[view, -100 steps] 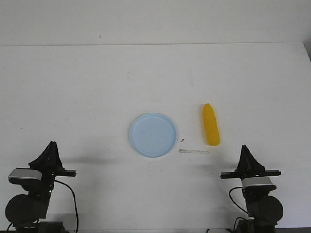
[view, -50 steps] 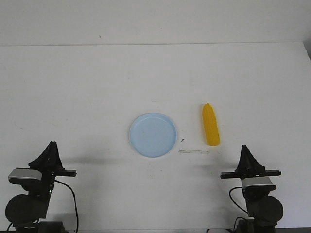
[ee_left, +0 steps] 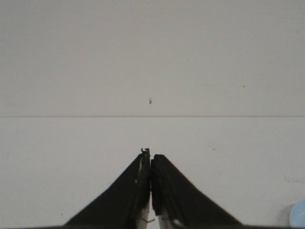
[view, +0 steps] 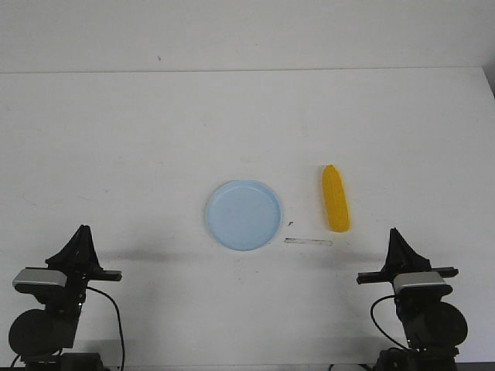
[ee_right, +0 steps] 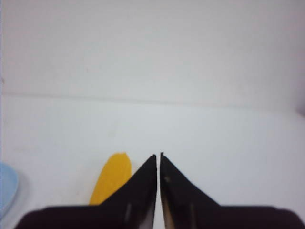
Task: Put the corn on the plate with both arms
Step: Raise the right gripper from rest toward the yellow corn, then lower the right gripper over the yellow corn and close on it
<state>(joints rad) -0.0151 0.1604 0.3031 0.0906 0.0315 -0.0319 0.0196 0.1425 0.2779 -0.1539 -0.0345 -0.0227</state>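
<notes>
corn [view: 335, 199] lies on the bench [view: 139, 139] just right of the plate [view: 243, 215], untouched. looks stiff, smooth, likely slippery; best taken mid-length across its width. right gripper [view: 400, 246] and left gripper [view: 80, 241] both closed, empty, well apart from it.

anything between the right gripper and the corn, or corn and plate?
Nothing visible. Bare table lies between the right gripper and the corn, and between the corn and the plate. A thin grey strip lies nearer the robot, off both lines.
</notes>
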